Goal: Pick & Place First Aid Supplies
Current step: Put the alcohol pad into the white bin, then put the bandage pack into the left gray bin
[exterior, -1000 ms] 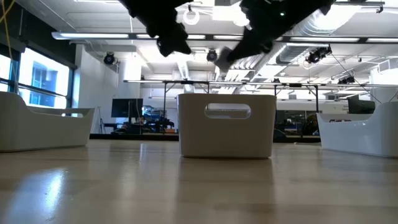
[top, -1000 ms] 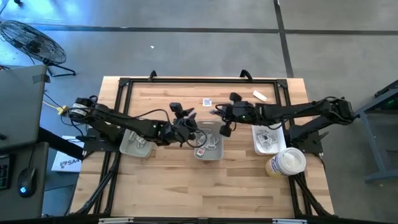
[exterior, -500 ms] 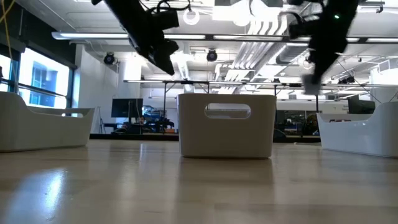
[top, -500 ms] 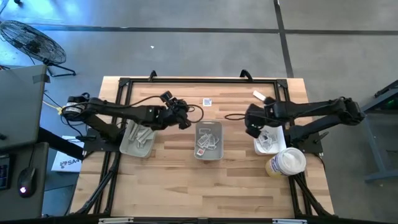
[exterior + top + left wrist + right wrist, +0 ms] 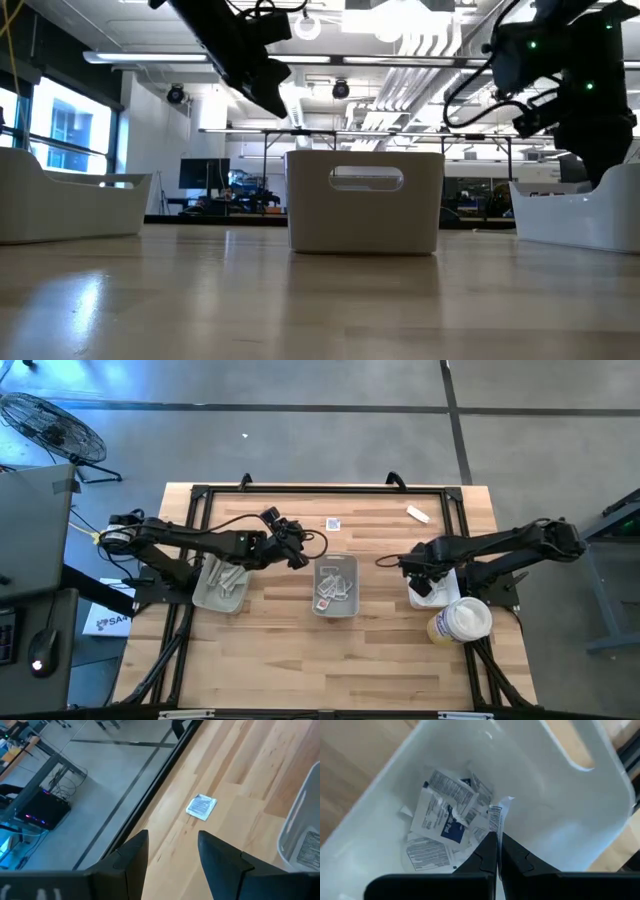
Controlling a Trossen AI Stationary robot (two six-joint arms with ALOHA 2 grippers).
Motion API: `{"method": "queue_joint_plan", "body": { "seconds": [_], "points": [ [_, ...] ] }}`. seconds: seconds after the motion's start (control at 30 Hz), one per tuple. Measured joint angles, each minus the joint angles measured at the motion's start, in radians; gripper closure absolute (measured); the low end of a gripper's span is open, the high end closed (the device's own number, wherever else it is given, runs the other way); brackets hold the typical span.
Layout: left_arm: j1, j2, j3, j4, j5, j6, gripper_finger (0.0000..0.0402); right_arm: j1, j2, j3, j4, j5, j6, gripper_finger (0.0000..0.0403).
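My right gripper (image 5: pixel 420 574) (image 5: pixel 499 840) is over the white tray (image 5: pixel 443 597) at the table's right and is shut on a narrow printed packet (image 5: pixel 498 816). Several square white sachets with dark print (image 5: pixel 441 815) lie on that tray's floor. My left gripper (image 5: pixel 296 550) (image 5: pixel 172 851) is open and empty above the table, beside the far left corner of the middle grey tray (image 5: pixel 335 602), which holds several packets (image 5: pixel 333 586). One square sachet (image 5: pixel 201 806) (image 5: pixel 333 524) lies flat on the table beyond the left fingers. A white oblong wrapper (image 5: pixel 417 513) lies at the far right. My right gripper pinches the narrow packet between its two fingers, at the packet's upper end. The fingers point down into the white tray. The packet hangs edge-on beyond the fingertips, clear of the sachets below it.
A grey tray (image 5: pixel 213 598) with several packets stands at the left. A big round white tub with a yellow label (image 5: pixel 460 620) stands on the near side of the white tray. A black frame (image 5: pixel 300 488) runs along the table's far edge.
My right gripper has gone from the far end of the middle grey tray toward the table's right edge and down, and now hangs over the white tray. My left gripper has drawn back from the middle tray toward the far left, then kept still.
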Motion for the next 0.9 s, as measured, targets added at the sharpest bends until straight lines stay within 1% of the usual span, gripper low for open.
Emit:
{"method": "queue_joint_plan", "body": {
  "seconds": [0.17,0.3,0.5,0.6,0.67,0.7,0.73,0.83,0.9],
  "points": [
    [-0.001,0.0,0.0,0.001,0.0,0.001,0.0234,-0.003,0.0,-0.018,0.005,-0.017,-0.008,0.0394],
    [0.0,0.0,0.0,0.0,0.0,0.001,0.0234,-0.018,0.0,-0.017,0.032,-0.048,-0.037,0.0364],
    [0.0,0.0,0.0,0.0,0.0,0.03,0.0234,-0.026,0.0,-0.006,0.102,-0.161,-0.094,0.0319],
    [0.0,0.0,0.0,-0.003,-0.001,0.052,0.0234,-0.026,0.0,0.049,0.068,-0.162,-0.101,0.031],
    [0.0,0.0,0.0,-0.007,-0.01,0.068,0.0234,-0.026,0.0,0.112,0.016,-0.127,-0.123,0.031],
    [0.0,0.0,0.0,-0.009,-0.019,0.074,0.0234,-0.026,0.0,0.148,-0.012,-0.09,-0.133,0.0311],
    [0.0,0.0,0.0,-0.009,-0.027,0.075,0.0234,-0.027,0.0,0.185,-0.028,-0.037,-0.145,0.0312],
    [0.0,0.0,0.0,-0.009,-0.02,0.074,0.0234,-0.056,0.0,0.285,-0.031,0.164,-0.15,0.0316],
    [0.0,0.0,0.0,-0.009,0.011,0.072,0.0234,-0.102,0.0,0.336,-0.014,0.251,-0.167,0.0317]
  ]
}}
